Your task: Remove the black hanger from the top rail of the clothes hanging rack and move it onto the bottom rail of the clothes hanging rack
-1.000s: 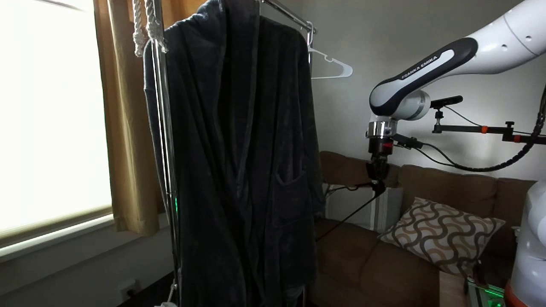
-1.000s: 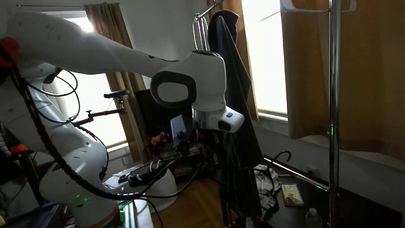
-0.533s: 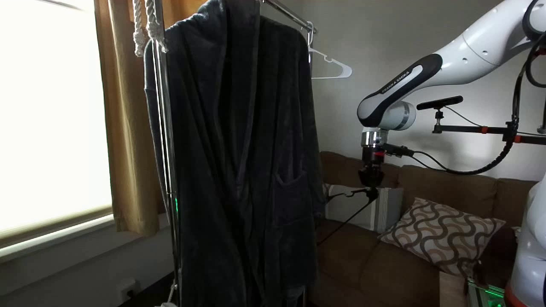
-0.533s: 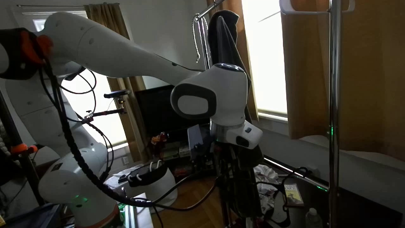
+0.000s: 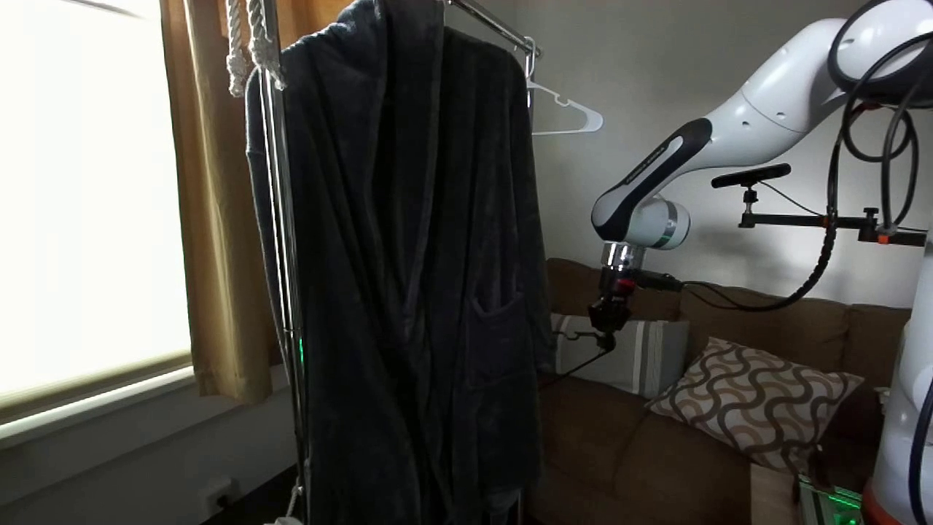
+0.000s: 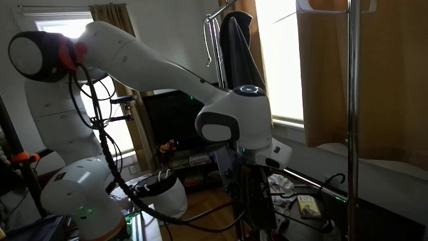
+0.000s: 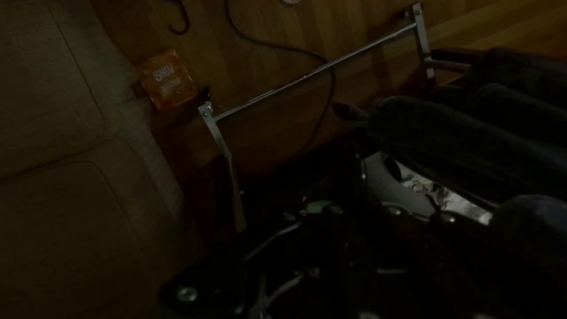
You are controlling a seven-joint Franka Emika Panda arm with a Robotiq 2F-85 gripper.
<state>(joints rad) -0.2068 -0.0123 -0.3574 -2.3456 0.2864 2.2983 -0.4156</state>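
Gripping a black hanger (image 5: 582, 364) by one end, robot gripper (image 5: 606, 337) pointing down, hanger off the top rail (image 5: 496, 26) of the rack (image 5: 281, 219), partly hidden by a dark robe (image 5: 415, 240) in an exterior view

black hanger (image 5: 587, 362) in gripper (image 5: 606, 335)

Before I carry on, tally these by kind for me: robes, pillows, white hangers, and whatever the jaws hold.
Dark robe: 1
Pillows (striped pillow, wavy pillow): 2
White hanger: 1
Black hanger, gripped in the jaws: 1
Total: 5
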